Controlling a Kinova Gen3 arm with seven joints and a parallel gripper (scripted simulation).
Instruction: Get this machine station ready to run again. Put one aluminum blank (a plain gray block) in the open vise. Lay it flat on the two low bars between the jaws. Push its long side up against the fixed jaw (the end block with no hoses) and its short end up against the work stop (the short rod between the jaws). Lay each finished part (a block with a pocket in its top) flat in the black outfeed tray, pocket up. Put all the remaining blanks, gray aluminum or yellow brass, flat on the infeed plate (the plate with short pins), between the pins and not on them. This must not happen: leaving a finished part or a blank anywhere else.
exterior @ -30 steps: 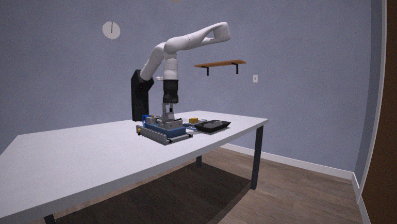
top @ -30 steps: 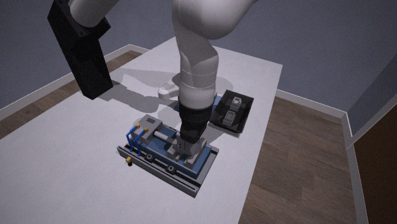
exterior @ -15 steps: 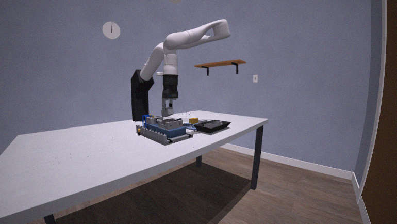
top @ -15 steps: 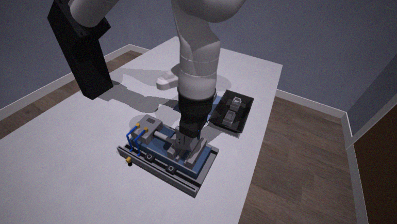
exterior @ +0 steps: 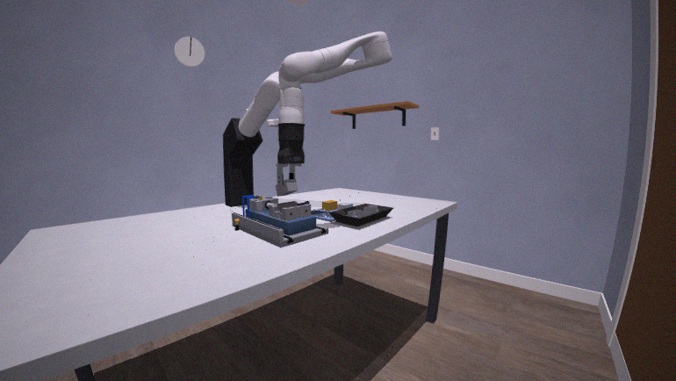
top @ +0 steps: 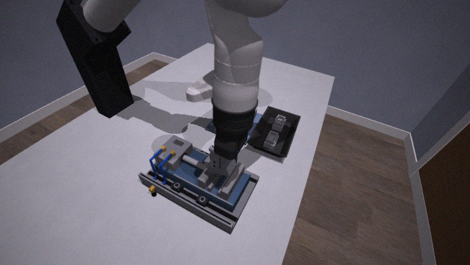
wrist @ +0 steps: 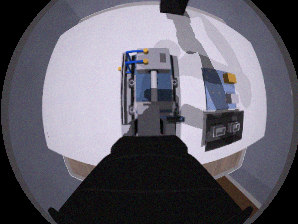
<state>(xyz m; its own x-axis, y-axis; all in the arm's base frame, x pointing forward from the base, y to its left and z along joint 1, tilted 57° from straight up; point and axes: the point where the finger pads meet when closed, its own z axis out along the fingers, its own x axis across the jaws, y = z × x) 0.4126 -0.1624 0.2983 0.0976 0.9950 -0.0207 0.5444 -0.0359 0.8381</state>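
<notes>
My gripper (top: 216,166) hangs straight down over the vise (top: 197,179) and is shut on a plain gray aluminum blank (exterior: 285,188). In the exterior view the blank is a little above the jaws and touches nothing. The end block with blue hoses (top: 173,148) is at the vise's left. The fixed jaw (top: 232,179) is at its right. The black outfeed tray (top: 274,135) holds two pocketed finished parts (top: 279,123) (top: 271,138). A yellow brass blank (exterior: 329,204) lies on the infeed plate (wrist: 220,88). My wrist hides the space between the jaws in the wrist view.
The arm's black base column (top: 95,62) stands at the table's far left. A white part of the arm itself shows above the table. The table edge (top: 306,184) runs close to the right of the tray and vise.
</notes>
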